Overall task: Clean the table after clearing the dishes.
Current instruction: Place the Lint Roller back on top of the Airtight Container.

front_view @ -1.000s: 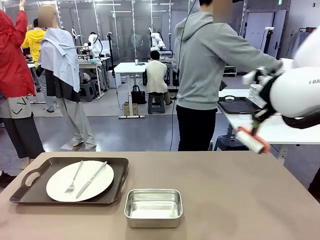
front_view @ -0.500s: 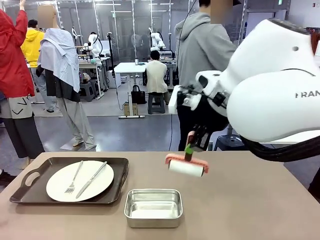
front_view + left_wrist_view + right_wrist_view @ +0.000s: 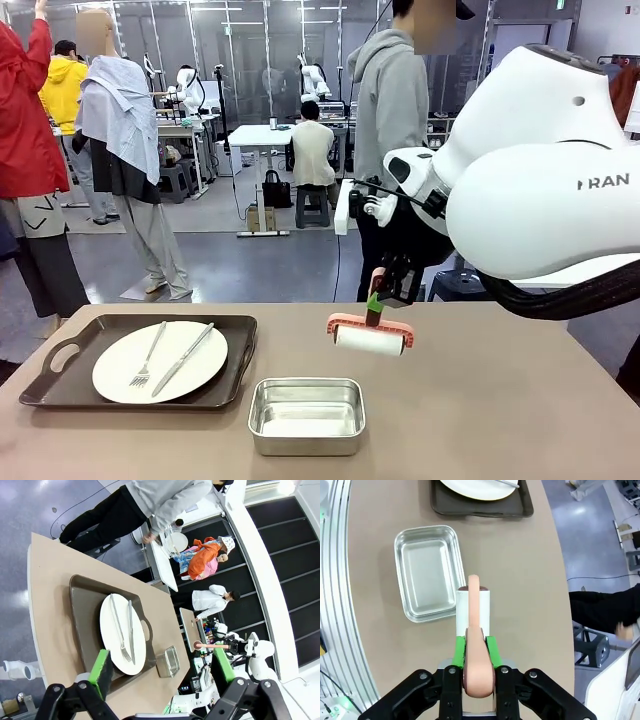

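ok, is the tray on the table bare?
No, the tray carries a white plate with a fork and a knife lying on it.

Front: level across table (image 3: 520, 400) at person (image 3: 395, 130).
Left wrist: high, far off.
Right wrist: near, downward.
Shared: pan (image 3: 306, 414), tray (image 3: 236, 350).

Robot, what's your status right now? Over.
Right claw shut on lint roller, over the table. Left claw open, empty. Not cleared: tray with plate, steel pan.
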Available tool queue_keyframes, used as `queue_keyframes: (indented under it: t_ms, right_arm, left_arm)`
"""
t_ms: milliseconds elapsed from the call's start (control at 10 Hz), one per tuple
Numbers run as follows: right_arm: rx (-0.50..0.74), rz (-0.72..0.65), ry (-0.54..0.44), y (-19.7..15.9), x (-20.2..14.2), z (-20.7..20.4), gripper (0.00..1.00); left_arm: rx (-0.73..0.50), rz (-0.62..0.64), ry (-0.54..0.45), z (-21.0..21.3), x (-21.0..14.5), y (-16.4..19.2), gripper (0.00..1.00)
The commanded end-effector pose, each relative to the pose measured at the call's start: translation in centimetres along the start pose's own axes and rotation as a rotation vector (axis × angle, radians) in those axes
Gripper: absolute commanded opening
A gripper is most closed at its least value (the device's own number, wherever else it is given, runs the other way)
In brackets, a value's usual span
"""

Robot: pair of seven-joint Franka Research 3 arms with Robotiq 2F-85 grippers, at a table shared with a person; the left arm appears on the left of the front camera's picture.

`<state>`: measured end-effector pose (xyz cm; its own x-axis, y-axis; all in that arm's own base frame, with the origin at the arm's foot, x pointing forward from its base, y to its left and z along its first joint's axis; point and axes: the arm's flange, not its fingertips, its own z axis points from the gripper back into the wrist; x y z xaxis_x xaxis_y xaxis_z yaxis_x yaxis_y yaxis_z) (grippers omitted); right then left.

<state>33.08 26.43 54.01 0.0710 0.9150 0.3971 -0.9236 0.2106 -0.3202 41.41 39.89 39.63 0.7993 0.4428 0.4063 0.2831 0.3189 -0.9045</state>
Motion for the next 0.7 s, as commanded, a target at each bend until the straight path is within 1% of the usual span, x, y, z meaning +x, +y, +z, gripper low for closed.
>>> queue_keyframes:
  t_ms: [0,100,200,400,500,600]
  right_arm:
    - [-0.01,-0.03,0.002,0.7,0.4,0.3,0.21]
    - [0.0,0.0,0.0,0.0,0.0,0.0,0.21]
    - [0.036,0.087,0.013,0.8,2.3,-0.9,0.21]
    - [0.151,0.143,-0.022,1.8,5.4,-3.5,0.21]
    - [0.202,0.152,-0.011,2.3,6.4,-5.4,0.21]
    - [0.213,0.167,0.011,2.6,7.2,-6.8,0.21]
  left_arm:
    - [0.009,-0.003,0.002,0.3,-0.1,-0.2,1.0]
    - [0.009,-0.003,0.002,0.3,-0.1,-0.2,1.0]
    - [0.009,-0.003,0.002,0.3,-0.1,-0.2,1.0]
    - [0.009,-0.003,0.002,0.3,-0.1,-0.2,1.0]
    - [0.009,-0.003,0.002,0.3,-0.1,-0.2,1.0]
    - [0.009,-0.003,0.002,0.3,-0.1,-0.2,1.0]
